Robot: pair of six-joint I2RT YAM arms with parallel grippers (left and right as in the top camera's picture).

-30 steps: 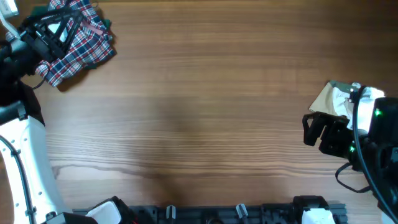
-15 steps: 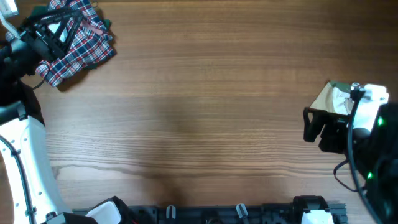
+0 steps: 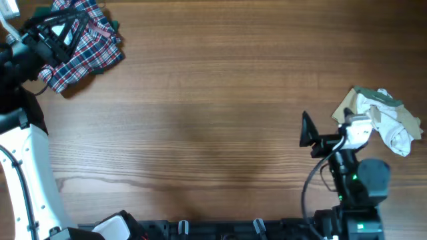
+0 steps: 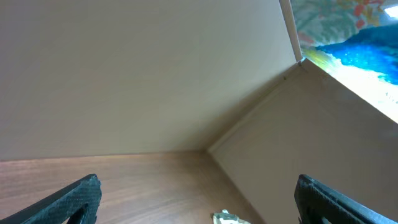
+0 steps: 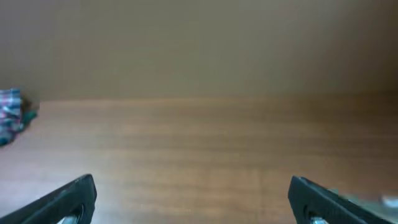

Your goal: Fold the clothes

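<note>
A red-white-blue plaid garment [image 3: 87,47] lies crumpled at the table's far left corner. My left gripper [image 3: 63,33] is over it; in the left wrist view its jaws [image 4: 199,196] are wide open and empty. A beige and white pile of clothes [image 3: 381,119] lies at the right edge and shows far off in the left wrist view [image 4: 229,218]. My right gripper [image 3: 308,131] is left of that pile, apart from it and pointing to the back; its jaws [image 5: 193,196] are wide open and empty. The plaid garment shows far off in the right wrist view [image 5: 11,113]. No pale blue-white striped cloth is in view.
The wooden table [image 3: 213,113] spans the overhead view. The left arm's white base [image 3: 27,180] stands at the front left. A black rail with fittings [image 3: 220,230] runs along the front edge. A plain wall [image 4: 124,74] stands behind the table.
My right arm has swung off the beige and white pile to the left and now points to the back, which uncovers the pile. The left arm and the plaid garment have not moved.
</note>
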